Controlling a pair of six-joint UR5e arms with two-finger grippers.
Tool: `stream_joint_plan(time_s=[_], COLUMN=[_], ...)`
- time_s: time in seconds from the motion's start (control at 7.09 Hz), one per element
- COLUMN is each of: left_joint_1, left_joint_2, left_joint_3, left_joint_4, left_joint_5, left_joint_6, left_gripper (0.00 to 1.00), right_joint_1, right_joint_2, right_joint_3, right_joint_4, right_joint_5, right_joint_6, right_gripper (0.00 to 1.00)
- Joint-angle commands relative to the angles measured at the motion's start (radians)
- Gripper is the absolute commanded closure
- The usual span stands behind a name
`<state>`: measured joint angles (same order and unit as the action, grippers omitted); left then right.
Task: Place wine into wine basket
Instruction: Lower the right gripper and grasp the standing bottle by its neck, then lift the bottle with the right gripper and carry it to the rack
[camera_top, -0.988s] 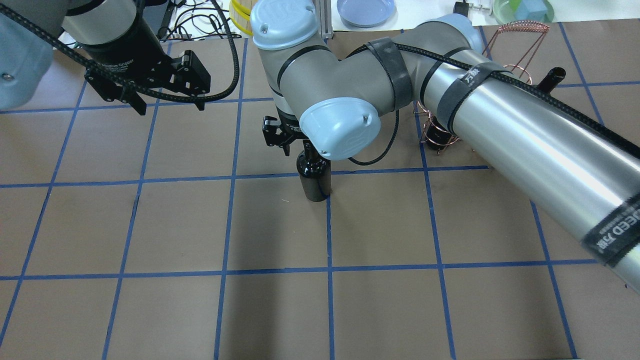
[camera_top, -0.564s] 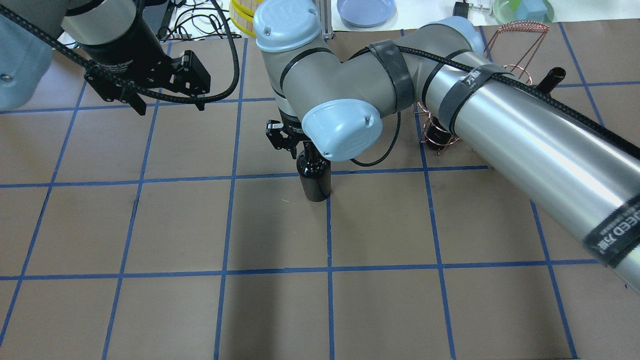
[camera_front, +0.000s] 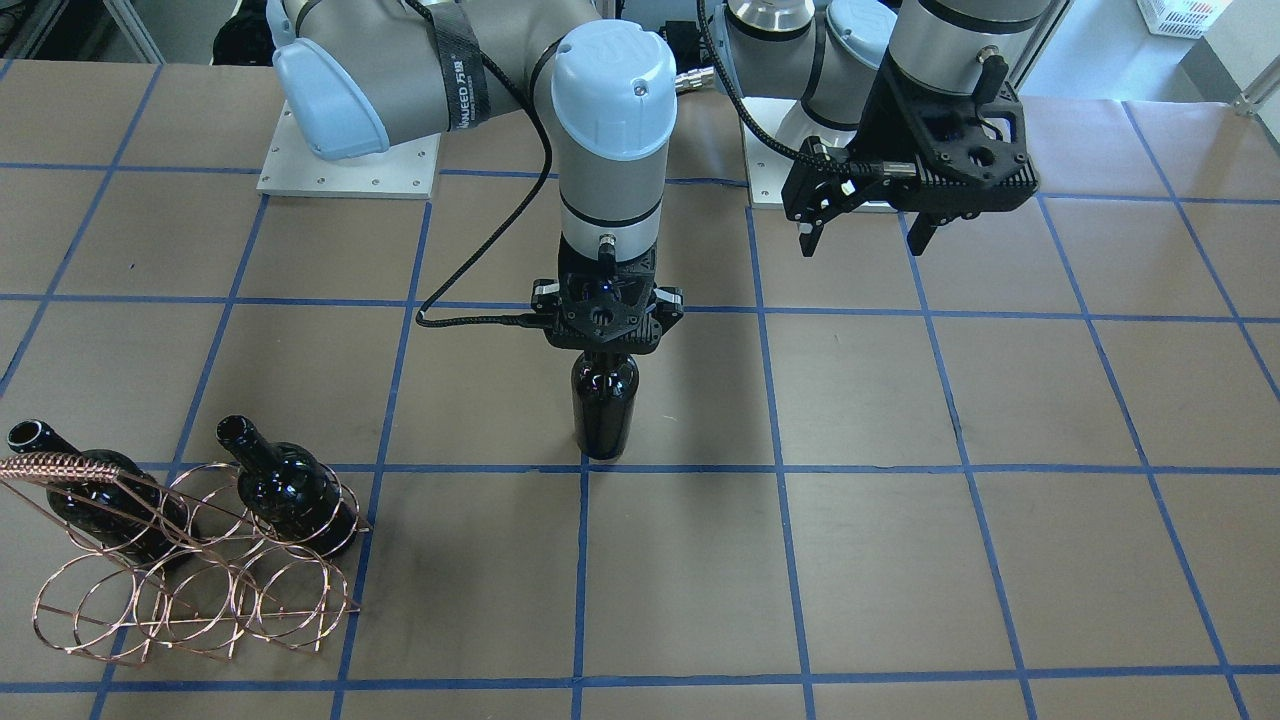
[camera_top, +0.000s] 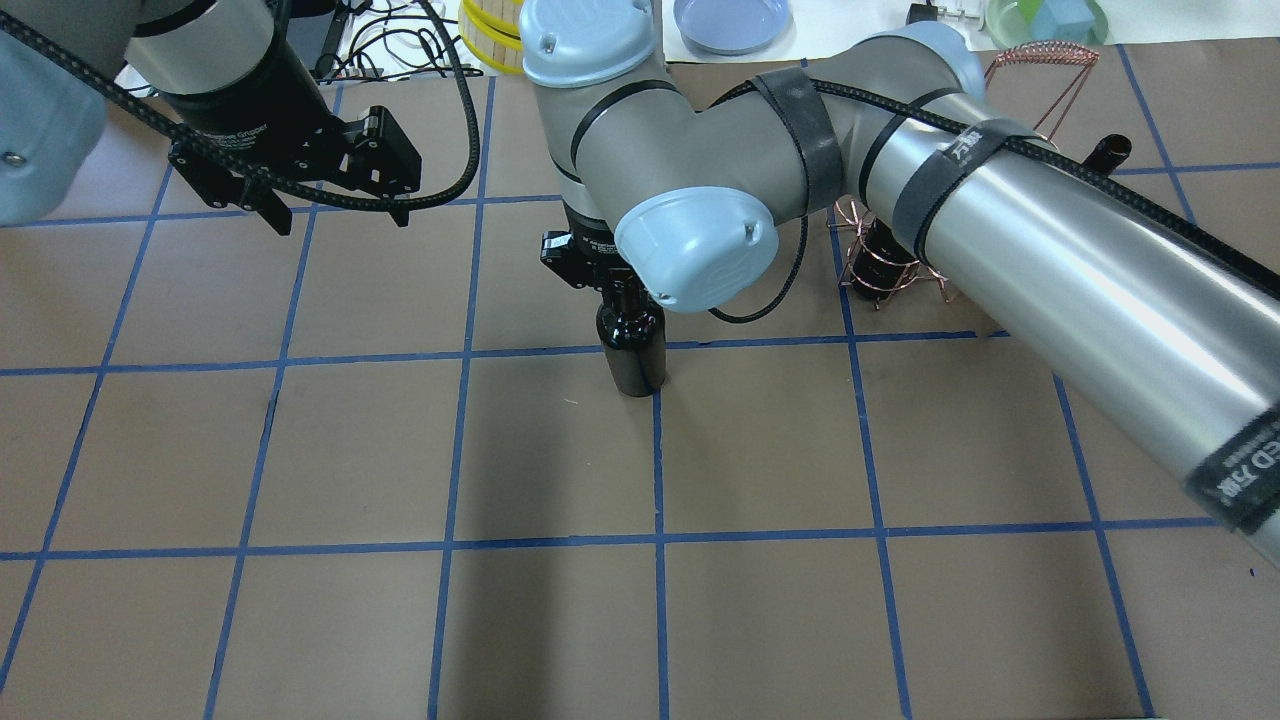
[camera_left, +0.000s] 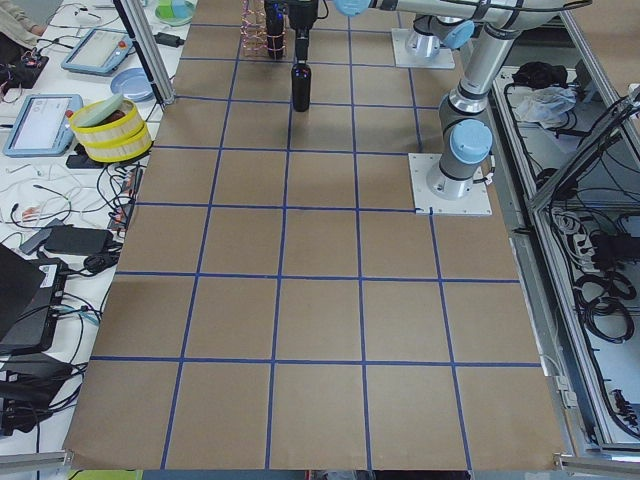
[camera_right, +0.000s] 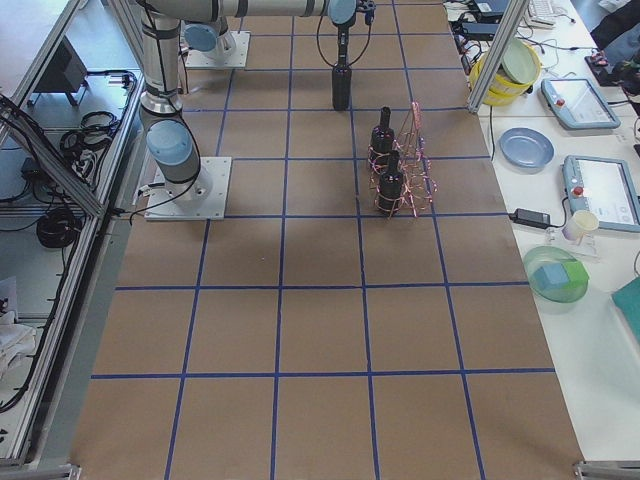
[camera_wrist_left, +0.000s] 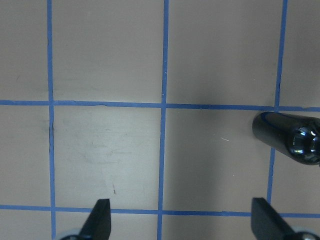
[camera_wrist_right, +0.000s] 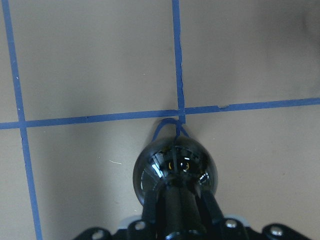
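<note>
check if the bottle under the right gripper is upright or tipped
Upright: the wine bottle stands on its base, neck up inside the right gripper.

You've got the wine (camera_front: 604, 410), glossy near-black with no label, upright on the tabletop (camera_front: 900, 560), well apart from the wine basket (camera_front: 200, 605). The basket is copper wire rings with a twisted handle, standing upright.
</note>
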<state>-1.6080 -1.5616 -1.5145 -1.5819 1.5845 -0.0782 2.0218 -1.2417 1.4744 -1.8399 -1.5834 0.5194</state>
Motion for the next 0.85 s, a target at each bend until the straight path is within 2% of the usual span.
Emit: stream_joint_plan(time_s=[0.0,0.28,0.56,0.71], left_joint_1=[0.000,-0.001,-0.004,-0.006], left_joint_2=[0.000,0.000,0.002,0.000], left_joint_3=[0.000,-0.001,-0.001,-0.001], left_joint_4=[-0.001,0.000,0.000,0.002], left_joint_5=[0.000,0.000,0.000,-0.004], left_joint_6=[0.000,0.000,0.000,0.000], left_gripper=[0.00,0.00,0.00,0.00], right_joint_1=[-0.018,-0.108,-0.269,-0.366], right_joint_2=[-0.048,-0.187,-0.299,-0.336], right_joint_3=[-0.005,-0.008,-0.011,-0.011], right_joint_4=[0.013,0.152,0.311,0.355], right_joint_5=[-0.007,-0.001,-0.010,-0.012], right_joint_6=[-0.004,-0.111,-0.331,-0.511], right_gripper=[0.83,0.83,0.83,0.83])
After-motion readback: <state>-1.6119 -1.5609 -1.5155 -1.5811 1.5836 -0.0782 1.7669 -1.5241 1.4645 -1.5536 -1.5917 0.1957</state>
